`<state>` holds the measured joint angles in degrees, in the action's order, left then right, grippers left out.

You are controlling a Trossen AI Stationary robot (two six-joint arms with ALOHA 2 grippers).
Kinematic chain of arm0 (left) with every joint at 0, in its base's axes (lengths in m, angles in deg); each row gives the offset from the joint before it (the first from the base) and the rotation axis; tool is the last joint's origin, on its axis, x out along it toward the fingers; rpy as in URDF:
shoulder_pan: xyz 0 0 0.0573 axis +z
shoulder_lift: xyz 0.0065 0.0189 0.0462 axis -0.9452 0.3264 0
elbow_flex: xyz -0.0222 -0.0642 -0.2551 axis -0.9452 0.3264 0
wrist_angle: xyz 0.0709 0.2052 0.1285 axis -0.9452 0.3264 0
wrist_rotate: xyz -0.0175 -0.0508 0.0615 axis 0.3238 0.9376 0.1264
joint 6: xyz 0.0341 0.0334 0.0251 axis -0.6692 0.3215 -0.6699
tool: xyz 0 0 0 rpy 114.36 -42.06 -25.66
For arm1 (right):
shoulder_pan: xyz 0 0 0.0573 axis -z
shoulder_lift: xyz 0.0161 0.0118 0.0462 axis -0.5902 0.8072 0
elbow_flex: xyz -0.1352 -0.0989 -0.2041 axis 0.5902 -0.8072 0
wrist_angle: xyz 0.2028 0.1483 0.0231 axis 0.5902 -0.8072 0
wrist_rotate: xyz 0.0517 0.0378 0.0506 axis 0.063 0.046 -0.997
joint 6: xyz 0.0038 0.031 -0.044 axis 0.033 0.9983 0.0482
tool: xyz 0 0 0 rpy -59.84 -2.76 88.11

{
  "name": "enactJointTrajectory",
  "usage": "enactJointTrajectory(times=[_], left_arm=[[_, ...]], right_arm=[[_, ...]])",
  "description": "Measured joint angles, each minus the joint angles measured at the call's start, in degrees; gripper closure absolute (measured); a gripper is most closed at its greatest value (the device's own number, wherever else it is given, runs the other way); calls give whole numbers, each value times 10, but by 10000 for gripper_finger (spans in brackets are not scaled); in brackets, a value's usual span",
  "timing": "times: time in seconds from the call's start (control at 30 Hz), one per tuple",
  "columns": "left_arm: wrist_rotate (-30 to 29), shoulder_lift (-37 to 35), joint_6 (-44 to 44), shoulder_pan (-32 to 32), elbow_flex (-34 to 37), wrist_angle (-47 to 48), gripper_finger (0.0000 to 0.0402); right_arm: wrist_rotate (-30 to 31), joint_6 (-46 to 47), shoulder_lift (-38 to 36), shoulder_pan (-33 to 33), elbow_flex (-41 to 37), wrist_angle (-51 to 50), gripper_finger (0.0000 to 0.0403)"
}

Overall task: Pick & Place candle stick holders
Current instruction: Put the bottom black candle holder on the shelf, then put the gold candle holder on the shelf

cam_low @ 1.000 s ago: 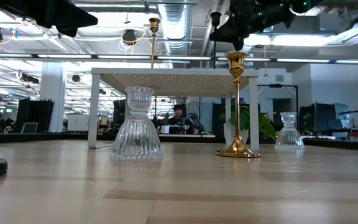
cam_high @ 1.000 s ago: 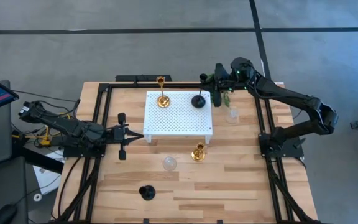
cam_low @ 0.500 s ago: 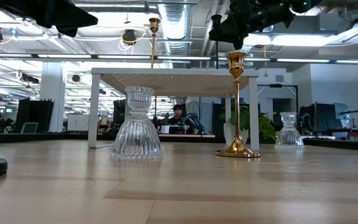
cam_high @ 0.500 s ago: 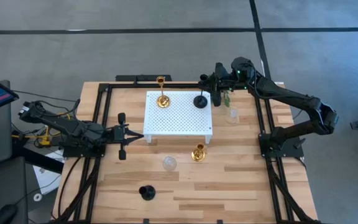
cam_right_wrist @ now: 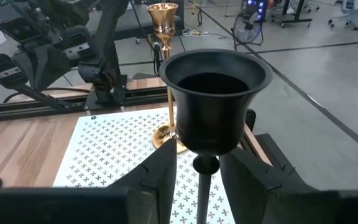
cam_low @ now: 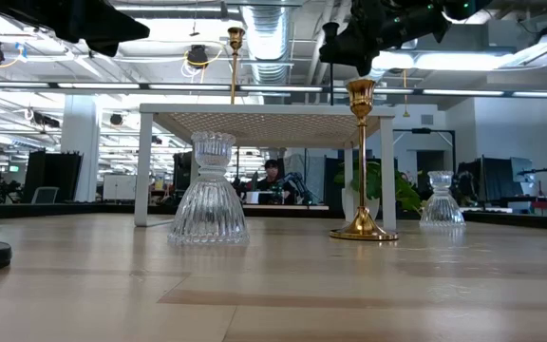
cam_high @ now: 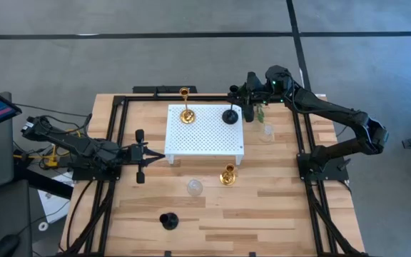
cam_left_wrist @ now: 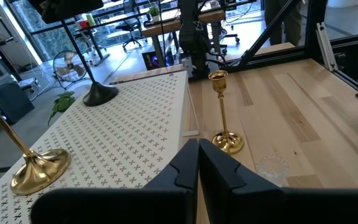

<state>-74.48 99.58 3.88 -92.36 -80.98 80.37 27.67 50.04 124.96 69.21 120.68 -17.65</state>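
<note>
A tall black holder [cam_high: 229, 116] stands by its round base on the white perforated stand [cam_high: 205, 139], near its far right corner. My right gripper [cam_high: 242, 100] is open, level with the stem just under the cup [cam_right_wrist: 215, 93], one finger on each side with a gap. A tall gold holder [cam_high: 185, 114] stands on the stand's far left. On the table stand another gold holder [cam_high: 227, 175], a squat clear one [cam_high: 194, 187], a second clear one [cam_high: 267, 132] and a squat black one [cam_high: 168, 221]. My left gripper [cam_high: 161, 154] is shut and empty by the stand's left edge.
A small green plant [cam_high: 259, 111] stands right of the stand, just under my right arm. Black frame rails [cam_high: 120, 143] run along the table's left, far and right sides. Bare wood [cam_high: 284, 214] lies at the near right.
My right gripper has opened wider, and has kept still for the last half second. The black holder has shifted slightly to the right on the stand.
</note>
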Motion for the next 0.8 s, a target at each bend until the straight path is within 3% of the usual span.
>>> enactJointTrajectory(times=[0.37,0.6,0.8], left_arm=[[0,0,0,0,0,0,389],[0,0,0,0,0,0,389],[0,0,0,0,0,1,389]], right_arm=[[18,8,0,1,0,-9,269],[59,3,0,1,0,-53,218],[60,0,-2,1,0,-103,175]])
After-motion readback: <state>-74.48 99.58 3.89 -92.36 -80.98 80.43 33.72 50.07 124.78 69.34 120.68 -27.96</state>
